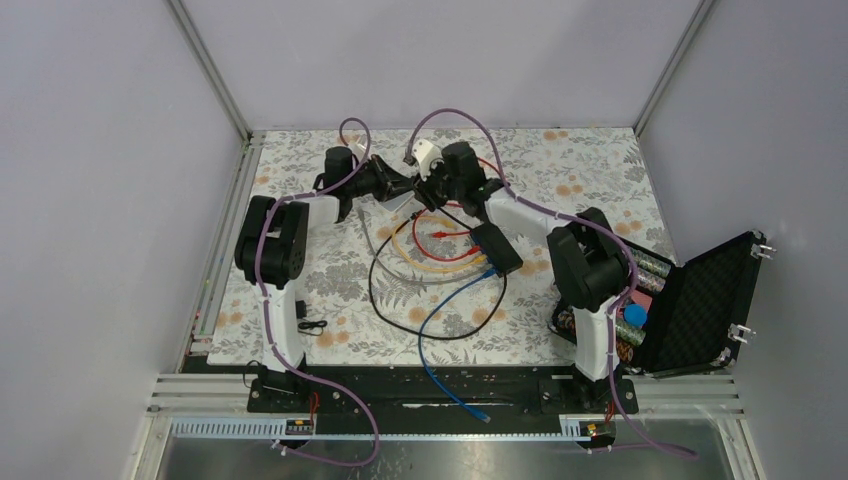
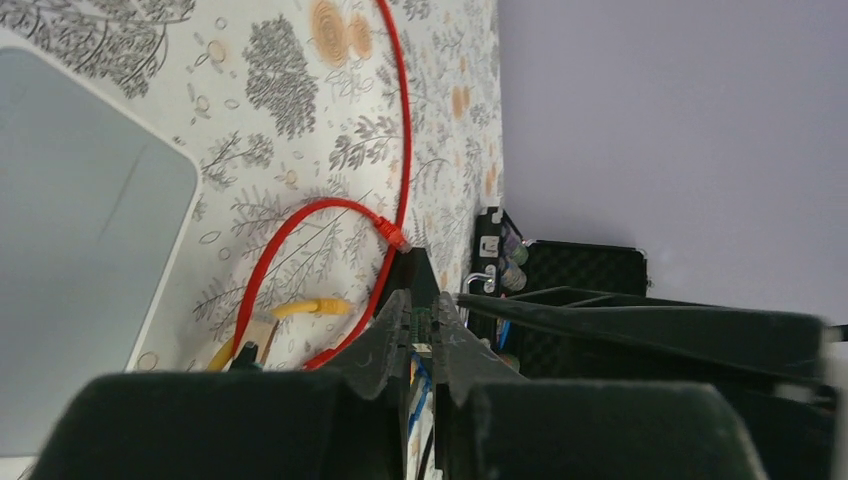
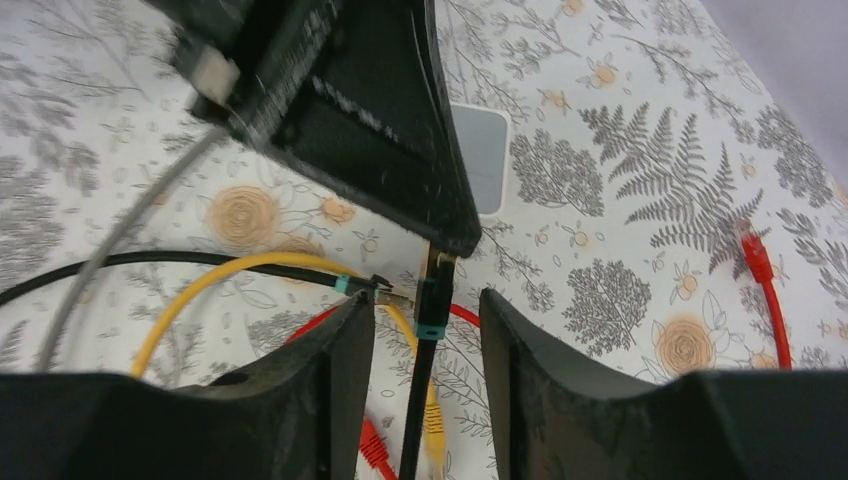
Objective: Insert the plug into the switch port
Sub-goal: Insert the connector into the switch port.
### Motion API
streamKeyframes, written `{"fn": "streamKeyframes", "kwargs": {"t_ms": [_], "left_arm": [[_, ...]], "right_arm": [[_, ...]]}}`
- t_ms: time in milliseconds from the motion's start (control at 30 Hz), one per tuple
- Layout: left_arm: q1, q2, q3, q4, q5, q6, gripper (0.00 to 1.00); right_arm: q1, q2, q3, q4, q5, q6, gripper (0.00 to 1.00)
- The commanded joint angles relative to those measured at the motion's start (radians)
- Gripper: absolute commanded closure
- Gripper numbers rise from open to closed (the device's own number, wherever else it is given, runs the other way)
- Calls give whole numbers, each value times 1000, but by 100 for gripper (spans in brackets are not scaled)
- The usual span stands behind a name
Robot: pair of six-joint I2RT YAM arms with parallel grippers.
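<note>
Tightly around plug (image 3: pixel 436 268), left gripper (image 2: pixel 421 315)

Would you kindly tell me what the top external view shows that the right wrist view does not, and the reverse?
Only the top view: the switch, the open case and the blue cable. Only the right wrist view: the teal-banded end of the black cable, pinched by the shut left gripper and standing between the fingers of the open right gripper. Both: the red cable, the yellow cable and the floral table.
</note>
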State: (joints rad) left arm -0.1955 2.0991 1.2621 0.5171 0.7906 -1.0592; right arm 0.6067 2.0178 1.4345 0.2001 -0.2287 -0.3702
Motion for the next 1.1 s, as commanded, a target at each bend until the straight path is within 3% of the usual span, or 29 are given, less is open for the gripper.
{"fn": "streamKeyframes", "kwargs": {"t_ms": [0,100,167,400,800,1067], "left_arm": [[-3,-48,48,-88,-16,120,100],[-3,-57,64,-133,-29,153,100],[-2,-59,74,-150,-33,162,100],[-3,-65,78,-168,-43,172,100],[-4,-81,84,-199,-58,187,100],[-6,-79,85,-201,-59,182,100]], "right_arm": [[-36,-22,206,-352,-117,29,53],[-49,18,278,-447,-156,42,76],[-51,39,297,-469,-168,45,81],[-52,124,395,-573,-232,80,71],[-51,178,427,-579,-235,122,80],[-47,189,434,-563,-217,115,73]]}}
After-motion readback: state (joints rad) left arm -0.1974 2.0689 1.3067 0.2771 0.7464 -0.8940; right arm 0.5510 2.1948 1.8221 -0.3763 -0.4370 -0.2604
